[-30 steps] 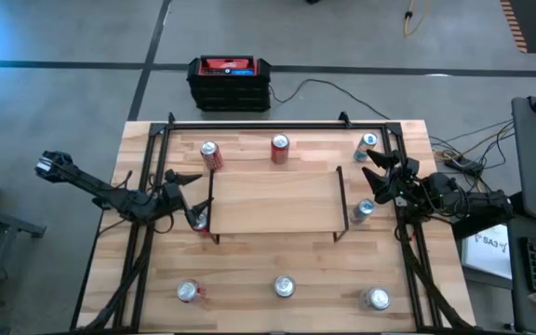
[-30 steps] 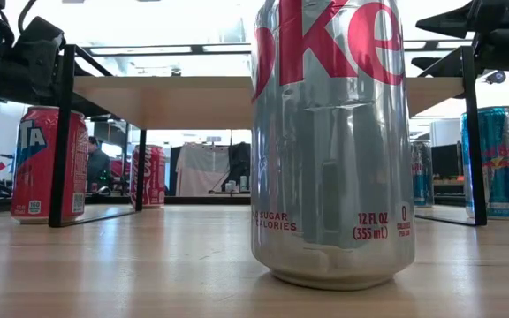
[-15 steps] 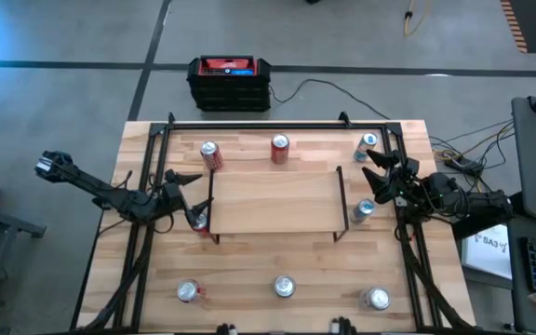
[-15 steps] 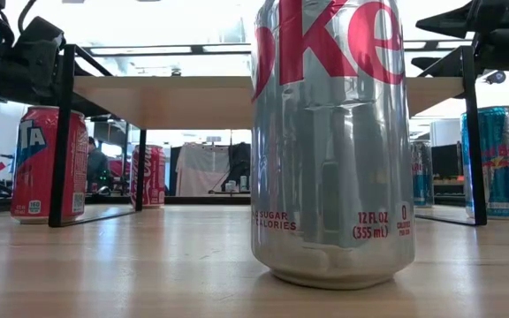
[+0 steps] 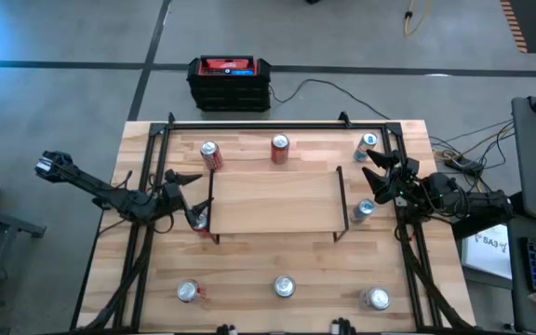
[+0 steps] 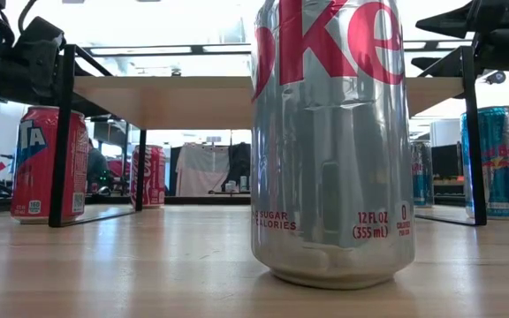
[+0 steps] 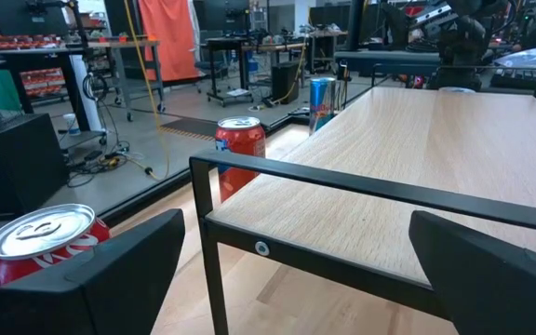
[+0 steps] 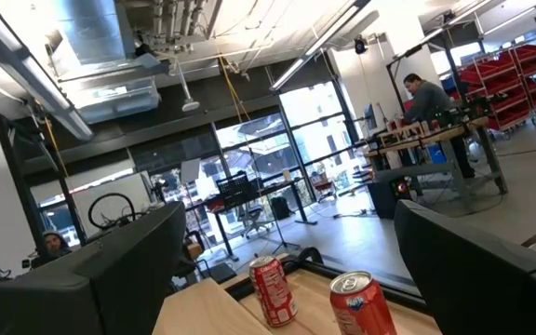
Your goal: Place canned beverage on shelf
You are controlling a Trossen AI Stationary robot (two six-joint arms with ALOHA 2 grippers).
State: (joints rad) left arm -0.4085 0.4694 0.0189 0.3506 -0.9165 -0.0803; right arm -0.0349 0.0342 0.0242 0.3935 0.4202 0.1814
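Observation:
The shelf (image 5: 277, 200) is a light-wood board on thin black legs, standing mid-table with nothing on its top. Canned beverages stand upright on the table around it: two red (image 5: 210, 154) (image 5: 280, 148) and a blue one (image 5: 368, 144) behind it, and a row along the near edge, including a silver can (image 6: 332, 141). My left gripper (image 5: 194, 195) hovers open at the shelf's left end, beside a red can (image 7: 40, 242). My right gripper (image 5: 368, 172) hovers open at the shelf's right end, above a blue can (image 5: 364, 210).
A black-and-red box (image 5: 230, 82) sits on the floor beyond the far edge. Black rails (image 5: 277, 123) frame the tabletop. Two more cans (image 5: 188, 291) (image 5: 376, 299) flank the silver one in the near row. A person (image 8: 426, 93) stands far off in the room.

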